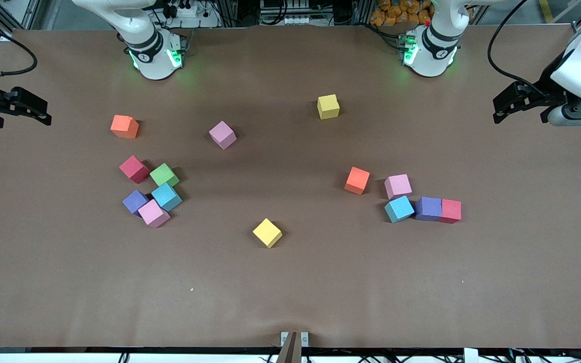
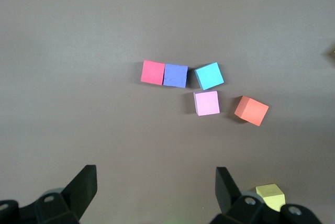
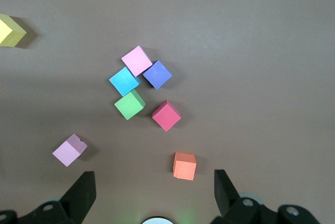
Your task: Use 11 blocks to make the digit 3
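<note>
Both tools, left [image 2: 152, 192] and right [image 3: 152, 192], hang released at the worktop [image 1: 290, 282] ends while the blocks [image 1: 398, 186] lie scattered in two loose clusters, so we judge no digit begun and must first pick one.

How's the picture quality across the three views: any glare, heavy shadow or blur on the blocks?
Front view: even light, soft short shadows beside the blocks, as at the yellow block; green glow on the table at both arm bases. Left wrist view: blocks sharp, red block crisp; open left pincer dark. Right wrist view: sharp too, green block clear; open right pincer dark.
</note>
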You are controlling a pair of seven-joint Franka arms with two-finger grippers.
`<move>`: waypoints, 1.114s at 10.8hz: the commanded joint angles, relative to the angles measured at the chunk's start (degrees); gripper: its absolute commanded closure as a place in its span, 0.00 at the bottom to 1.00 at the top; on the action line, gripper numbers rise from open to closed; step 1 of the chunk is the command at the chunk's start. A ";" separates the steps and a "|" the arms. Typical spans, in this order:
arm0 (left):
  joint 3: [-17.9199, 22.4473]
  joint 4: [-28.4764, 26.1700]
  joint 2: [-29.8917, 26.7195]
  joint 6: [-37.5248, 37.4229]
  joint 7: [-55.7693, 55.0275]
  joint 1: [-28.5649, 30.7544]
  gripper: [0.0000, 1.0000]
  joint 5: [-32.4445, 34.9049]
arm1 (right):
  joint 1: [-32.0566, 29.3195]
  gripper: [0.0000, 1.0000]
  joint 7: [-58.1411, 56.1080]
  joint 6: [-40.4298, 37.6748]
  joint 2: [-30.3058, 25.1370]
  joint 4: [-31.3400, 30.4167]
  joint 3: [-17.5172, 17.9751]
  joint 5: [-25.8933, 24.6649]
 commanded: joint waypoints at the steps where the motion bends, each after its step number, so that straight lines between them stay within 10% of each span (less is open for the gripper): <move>1: 0.27 1.24 0.19 -1.31 0.84 -0.22 0.00 0.03 | 0.07 0.00 -0.45 0.01 -0.60 -1.04 -0.33 -0.11; 12: -7.20 -6.84 0.10 -2.89 -2.40 -4.43 0.00 -0.68 | -1.86 0.00 -1.59 -0.60 -1.21 -1.13 -0.42 3.50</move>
